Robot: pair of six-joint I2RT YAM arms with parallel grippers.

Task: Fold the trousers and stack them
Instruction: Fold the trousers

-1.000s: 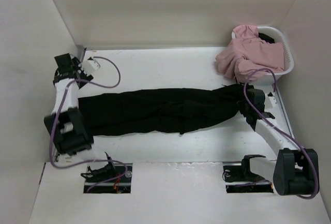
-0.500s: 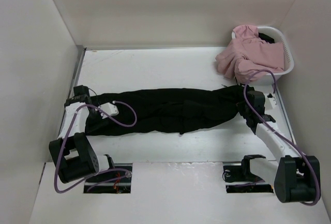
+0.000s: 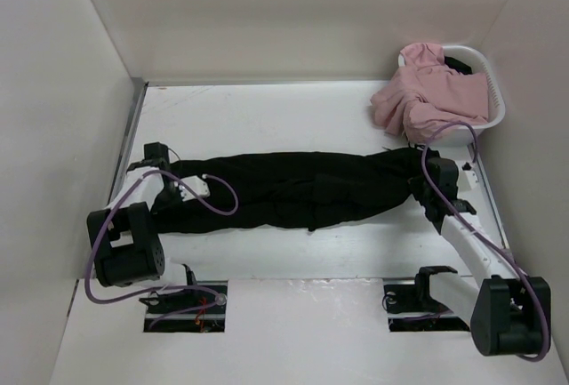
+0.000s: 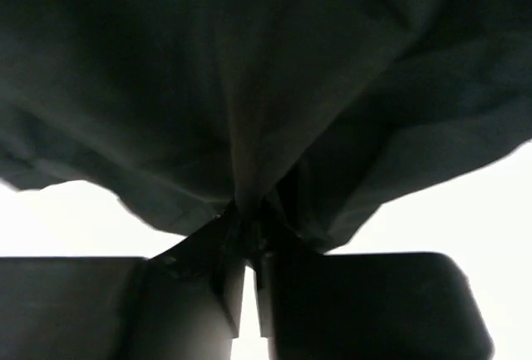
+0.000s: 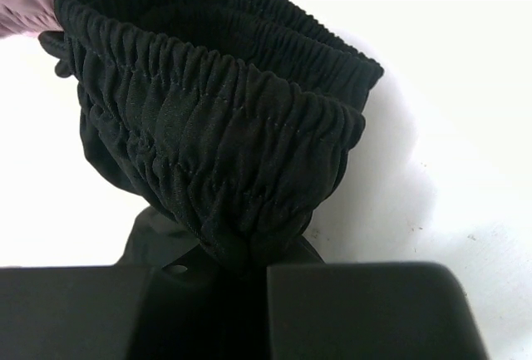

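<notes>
I see the white bench (image 3: 267, 109) with the trousers (image 3: 293, 191) stretched long across its middle, one end near the left edge and the other near the right edge. The black cloth is rumpled along its length, and both ends are lifted a little by the arms. In the far right corner sits a white basket (image 3: 494, 105) with a pale pink garment (image 3: 427, 92) heaped in it and spilling over its near rim towards the trousers.

My right gripper (image 5: 241, 270) is at the right-edge end. Its fingers are clamped tight on a gathered elastic band (image 5: 224, 135) of the trousers, which stands up in a ruched loop above them.

My left gripper (image 4: 248, 248) is at the left-edge end. Its fingers are closed down to a sliver on a pinch of black fabric, which fans upward from the grip in folds.
</notes>
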